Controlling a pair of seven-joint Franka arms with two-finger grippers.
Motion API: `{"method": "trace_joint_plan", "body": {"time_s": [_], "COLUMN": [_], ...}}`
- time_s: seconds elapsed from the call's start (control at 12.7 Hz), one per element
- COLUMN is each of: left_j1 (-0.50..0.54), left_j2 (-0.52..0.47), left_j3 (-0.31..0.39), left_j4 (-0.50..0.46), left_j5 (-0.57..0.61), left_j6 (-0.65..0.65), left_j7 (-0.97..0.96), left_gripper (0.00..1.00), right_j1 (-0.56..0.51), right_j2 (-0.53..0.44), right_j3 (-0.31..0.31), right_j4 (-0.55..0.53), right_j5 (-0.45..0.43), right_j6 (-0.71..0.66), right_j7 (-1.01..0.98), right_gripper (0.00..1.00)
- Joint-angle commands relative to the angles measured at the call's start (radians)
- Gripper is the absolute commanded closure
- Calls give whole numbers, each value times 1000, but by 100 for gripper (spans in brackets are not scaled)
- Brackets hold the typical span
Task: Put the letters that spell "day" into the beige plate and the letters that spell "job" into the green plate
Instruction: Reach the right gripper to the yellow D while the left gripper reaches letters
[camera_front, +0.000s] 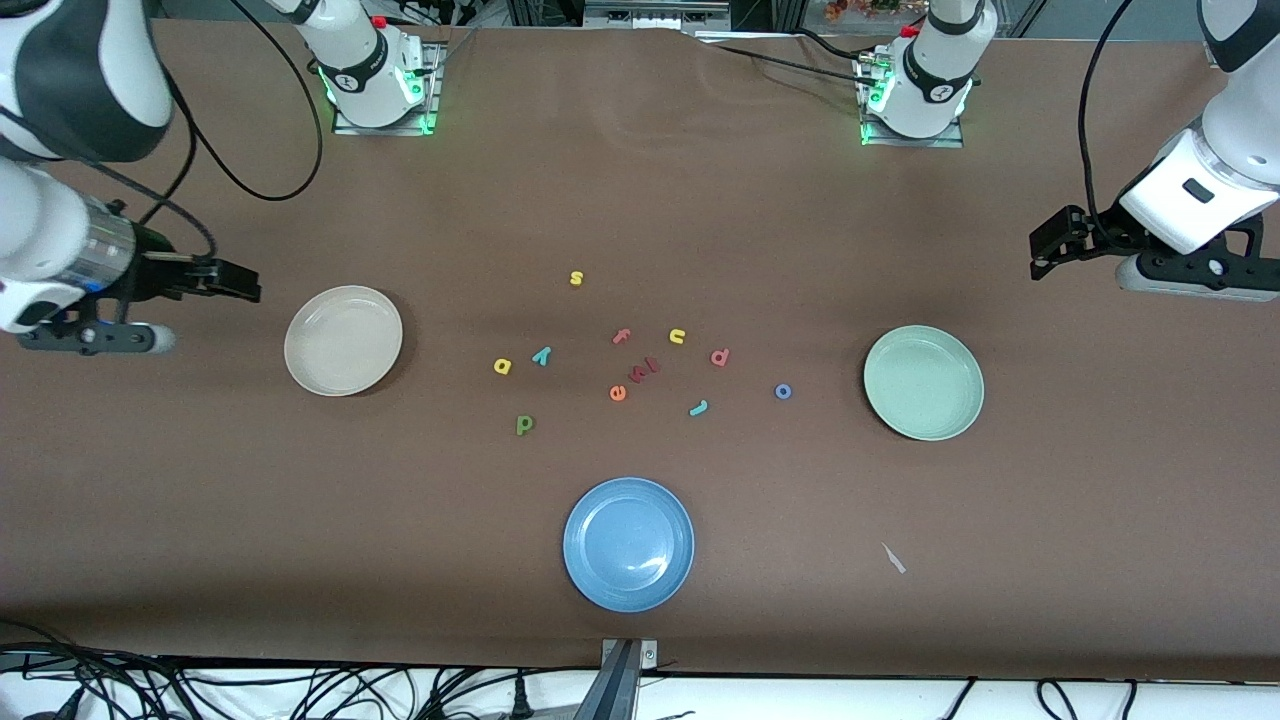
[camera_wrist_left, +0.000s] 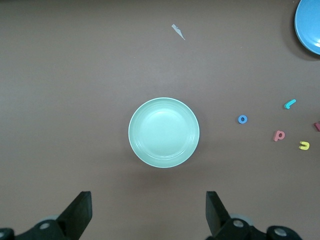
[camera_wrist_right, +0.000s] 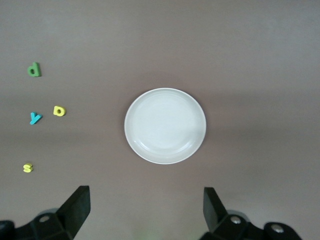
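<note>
Only my front view shows all letters, scattered between the bare beige plate (camera_front: 343, 340) and green plate (camera_front: 923, 382). Left gripper (camera_wrist_left: 147, 212) and right gripper (camera_wrist_right: 145, 210) gape wide, empty.

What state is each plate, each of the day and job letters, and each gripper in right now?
beige plate: empty.
green plate: empty.
blue plate: empty.
d, a, y: loose on the table, not in any plate.
j, o, b: loose on the table.
left gripper: open, over the table beside the green plate.
right gripper: open, beside the beige plate.
</note>
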Motion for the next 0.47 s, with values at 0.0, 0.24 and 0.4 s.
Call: {"method": "trace_joint_plan", "body": {"time_s": [0.0, 0.24, 0.4], "left_j1": [-2, -2, -2], "left_j2": [5, 4, 4], "left_j3": [7, 7, 7], "left_j4": [16, 16, 16], "left_j5": [-17, -17, -17], "left_j6": [-15, -15, -15], "left_j7": [22, 22, 22], "left_gripper": [0, 0, 0], "right_j1": [56, 119, 166], "right_j2": [55, 107, 142], "right_j3": [0, 0, 1], "right_j4": [21, 13, -23], "right_j5": [-10, -11, -2], "right_j6": [26, 75, 168], "right_j7": [8, 78, 202], "right_gripper": [0, 0, 0]}}
